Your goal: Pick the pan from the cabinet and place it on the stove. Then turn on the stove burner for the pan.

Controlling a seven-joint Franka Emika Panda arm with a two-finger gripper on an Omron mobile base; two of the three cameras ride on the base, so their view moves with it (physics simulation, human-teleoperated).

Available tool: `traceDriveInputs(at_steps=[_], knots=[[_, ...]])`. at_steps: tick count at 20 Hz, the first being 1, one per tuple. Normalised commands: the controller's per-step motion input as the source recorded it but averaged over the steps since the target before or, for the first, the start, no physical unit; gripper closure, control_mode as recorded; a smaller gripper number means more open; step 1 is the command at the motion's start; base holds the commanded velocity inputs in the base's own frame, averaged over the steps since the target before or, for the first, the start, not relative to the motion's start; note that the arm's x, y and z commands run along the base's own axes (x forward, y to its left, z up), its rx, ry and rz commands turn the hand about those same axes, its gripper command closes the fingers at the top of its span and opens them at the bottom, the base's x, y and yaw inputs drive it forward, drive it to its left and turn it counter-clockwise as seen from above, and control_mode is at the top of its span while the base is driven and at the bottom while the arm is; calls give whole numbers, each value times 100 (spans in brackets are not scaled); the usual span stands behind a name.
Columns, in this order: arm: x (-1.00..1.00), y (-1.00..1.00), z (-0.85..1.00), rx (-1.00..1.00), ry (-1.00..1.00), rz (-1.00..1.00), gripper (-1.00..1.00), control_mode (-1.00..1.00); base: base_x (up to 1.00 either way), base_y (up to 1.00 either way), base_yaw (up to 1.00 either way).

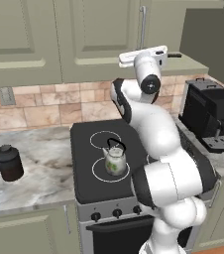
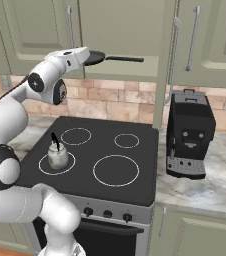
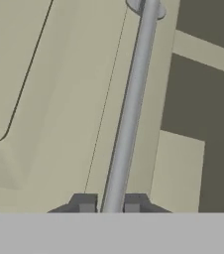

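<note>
My gripper (image 3: 109, 203) is shut on the lower end of a long silver bar handle (image 3: 134, 99) of the sage-green cabinet (image 1: 99, 34). This is the left door's handle (image 1: 143, 25) (image 2: 70, 25). My hand sits broadside under it in both base views, and the door looks flush. The neighbouring right door (image 2: 166, 75) stands swung open. Just right of my hand, the dark pan (image 2: 99, 56) (image 1: 176, 55) lies on the cabinet floor, its handle pointing right. Below is the black stove (image 1: 84, 168) (image 2: 100, 135). Its widest ring, the stove burner (image 2: 116, 170), has nothing on it.
A small whitish kettle with a green pattern (image 1: 115, 161) (image 2: 57, 156) stands on the stove's front-left ring. A black coffee machine (image 1: 210, 116) (image 2: 187, 132) sits on the counter to the right. A dark jar (image 1: 9, 162) is on the left counter. Black knobs (image 2: 107, 213) line the stove's front panel.
</note>
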Motion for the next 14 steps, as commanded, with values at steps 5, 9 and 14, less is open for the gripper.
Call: traceDriveInputs(at_steps=[5,9,14], knots=[[1,0,0,0,1,2,100,-100,0,0,0],[-2,0,0,3,0,19,100,-100,0,0,0],[-42,13,3,0,0,29,100,-100,0,0,0]])
